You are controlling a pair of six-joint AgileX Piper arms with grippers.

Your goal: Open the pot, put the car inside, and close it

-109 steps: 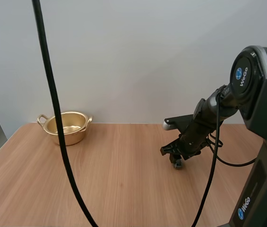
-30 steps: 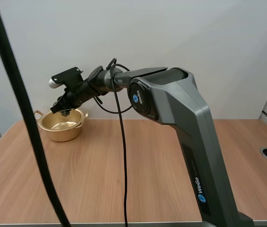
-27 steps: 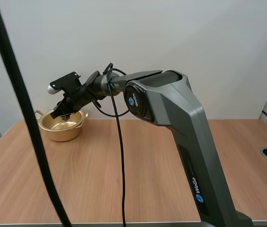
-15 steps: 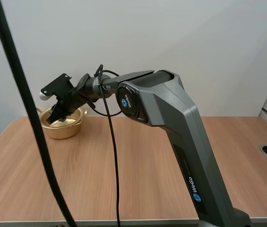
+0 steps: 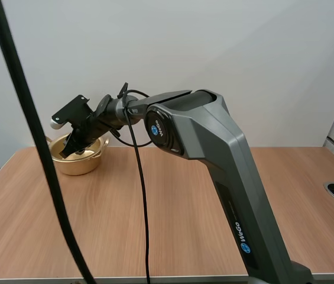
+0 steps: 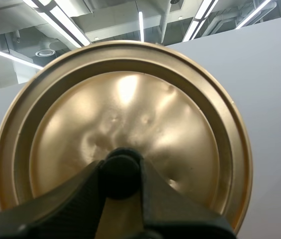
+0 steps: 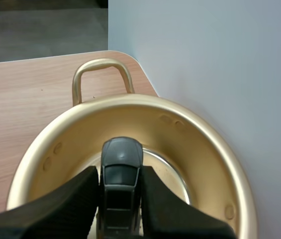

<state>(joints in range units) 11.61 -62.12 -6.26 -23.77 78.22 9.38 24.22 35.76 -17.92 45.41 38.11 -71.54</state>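
**Car held over the open pot, lid held off in the other jaws**

In the high view the bare wooden desk [image 5: 155,225] fills the lower part of the frame. The right arm [image 5: 214,154] rises from the lower right corner and stretches across to the upper left. Its end dips over the pot [image 5: 79,165], which stands at the left of the frame on the far edge of the desk, close to the pale wall [image 5: 226,47].

The pot is gold-coloured and open. Its inside shows in the high view, with the right jaws hanging just above the rim.

In the right wrist view the right jaws pinch a small dark grey car [image 7: 120,184] between their two black fingers, one on each side of its body. The car is lengthwise between them, and the end that shows points away towards the pot's shiny bottom. It sits over the middle of the opening, inside the ring of the rim. Whether it touches the bottom cannot be told. Beyond the car one looped handle [image 7: 102,74] sticks out from the pot's far rim over the desk, and the wall runs just beside the pot.

In the left wrist view the left jaws are pressed onto the black knob [image 6: 120,172] of the lid [image 6: 125,109]. The lid is round and gold with a raised rim and a few dents. Its knob side faces the camera and it stands on edge beyond the knob, with a grey wall behind it and no pot near it.
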